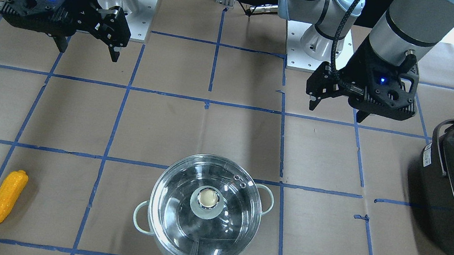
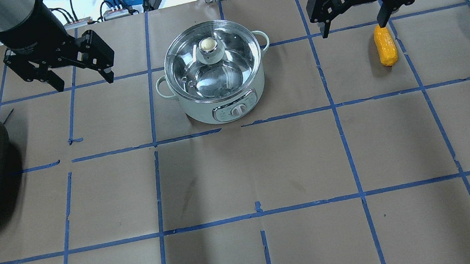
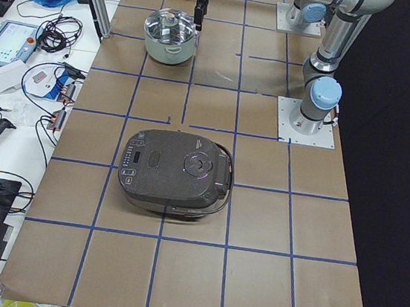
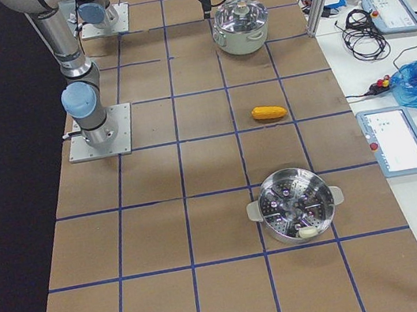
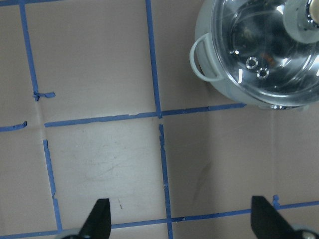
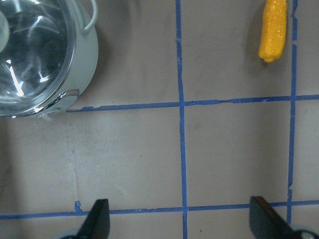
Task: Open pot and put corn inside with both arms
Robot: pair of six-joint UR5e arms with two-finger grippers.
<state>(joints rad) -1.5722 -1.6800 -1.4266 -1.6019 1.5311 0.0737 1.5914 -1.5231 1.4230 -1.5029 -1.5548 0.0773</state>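
The pot (image 2: 204, 106), lid (image 2: 228, 63) on, sits by the counter's operator-side edge about midway along, the corn (image 2: 385, 45) lies by that edge toward the robot's right end, and the left gripper (image 2: 85, 81) and right gripper (image 2: 353, 28) hang above, fingers wide, holding nothing.
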